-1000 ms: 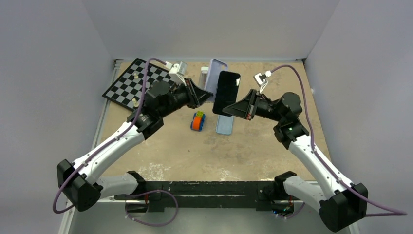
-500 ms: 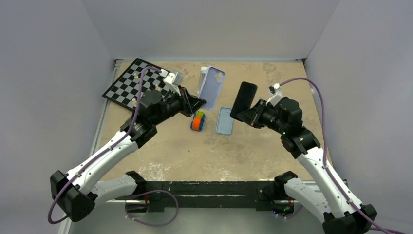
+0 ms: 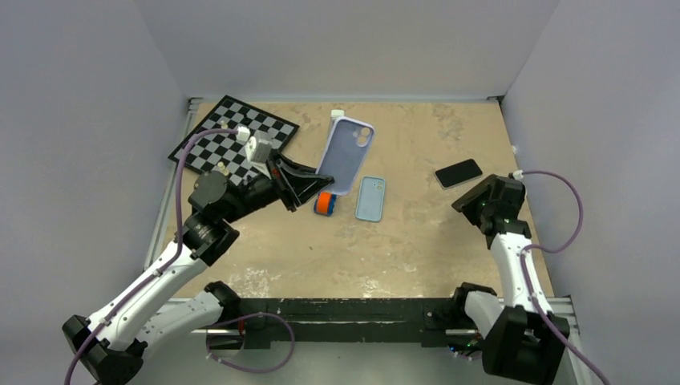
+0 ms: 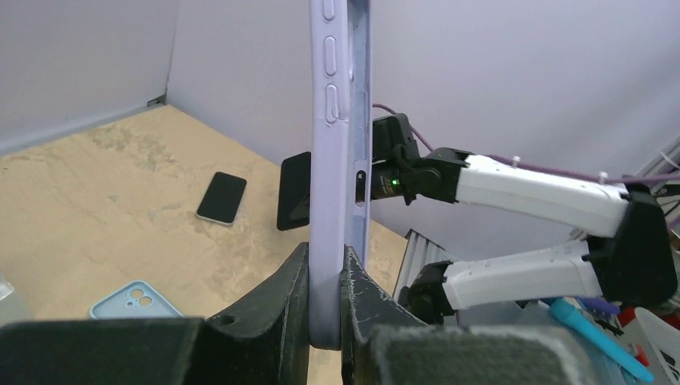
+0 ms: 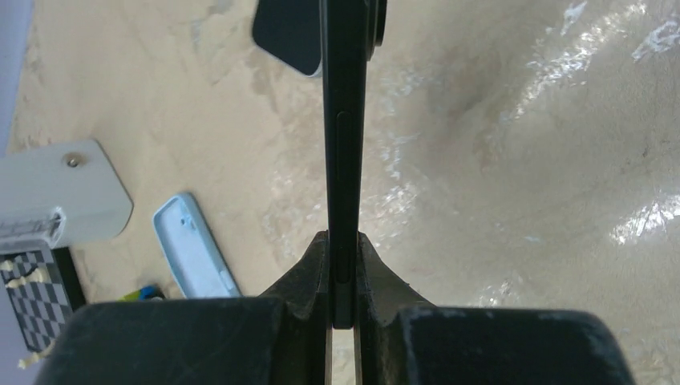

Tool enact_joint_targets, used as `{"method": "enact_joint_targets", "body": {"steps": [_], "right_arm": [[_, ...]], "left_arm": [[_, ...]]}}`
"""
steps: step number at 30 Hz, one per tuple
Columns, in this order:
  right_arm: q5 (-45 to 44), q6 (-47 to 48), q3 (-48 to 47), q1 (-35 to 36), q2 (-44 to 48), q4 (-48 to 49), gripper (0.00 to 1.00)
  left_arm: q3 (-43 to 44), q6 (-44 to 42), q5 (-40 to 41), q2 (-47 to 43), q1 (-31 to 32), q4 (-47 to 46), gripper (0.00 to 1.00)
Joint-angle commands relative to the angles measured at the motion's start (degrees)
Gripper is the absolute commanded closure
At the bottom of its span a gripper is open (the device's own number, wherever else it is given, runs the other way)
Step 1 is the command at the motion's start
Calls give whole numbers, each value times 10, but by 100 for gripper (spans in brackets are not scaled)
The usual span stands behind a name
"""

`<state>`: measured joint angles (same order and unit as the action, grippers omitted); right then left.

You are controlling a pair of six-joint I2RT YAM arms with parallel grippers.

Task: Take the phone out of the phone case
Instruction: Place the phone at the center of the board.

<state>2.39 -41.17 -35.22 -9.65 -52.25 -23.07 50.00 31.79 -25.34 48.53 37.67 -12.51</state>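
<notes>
Overhead, the purple case [image 3: 345, 156] hangs tilted over the table [image 3: 425, 241], a bit left of centre. That view doesn't really show the grip. The left wrist cam does: the case stands edge-on with the left gripper [image 4: 327, 277] squeezed tight on its bottom end.

The phone [image 5: 343, 120] is the tricky one. From above I can barely pick it out at the right side of the frame. The right wrist cam has it edge-on, clamped between the fingers of the right gripper [image 5: 343, 269], so it's well apart from the case.

Don't mix it up with the second black phone [image 3: 459, 172], which lies flat near the table's right edge. The left wrist cam catches both.

For room, a light blue case [image 3: 370, 198] and an orange and blue toy [image 3: 324, 203] sit mid-frame under the purple case. The chessboard [image 3: 232, 136] hugs the upper left edge. The lower middle is open sandy surface, and walls [image 3: 337, 40] box in three sides.
</notes>
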Motion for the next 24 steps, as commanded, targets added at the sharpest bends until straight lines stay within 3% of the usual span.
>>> {"method": "enact_joint_targets", "body": {"steps": [1,10,16,24], "right_arm": [[124,-8,51,-72,-51,182,100],[243,-21,73,-132,-232,377,100],[284,-26,60,-175,-307,416,95],[332,-36,46,-182,-383,457,87]], "left_arm": [[-20,-16,-44,-24,1,-21,100],[-50,-51,-55,-65,1,20,100],[-42,-86,-34,-83,2,69,100],[-31,-100,-34,-80,5,79,100]]}}
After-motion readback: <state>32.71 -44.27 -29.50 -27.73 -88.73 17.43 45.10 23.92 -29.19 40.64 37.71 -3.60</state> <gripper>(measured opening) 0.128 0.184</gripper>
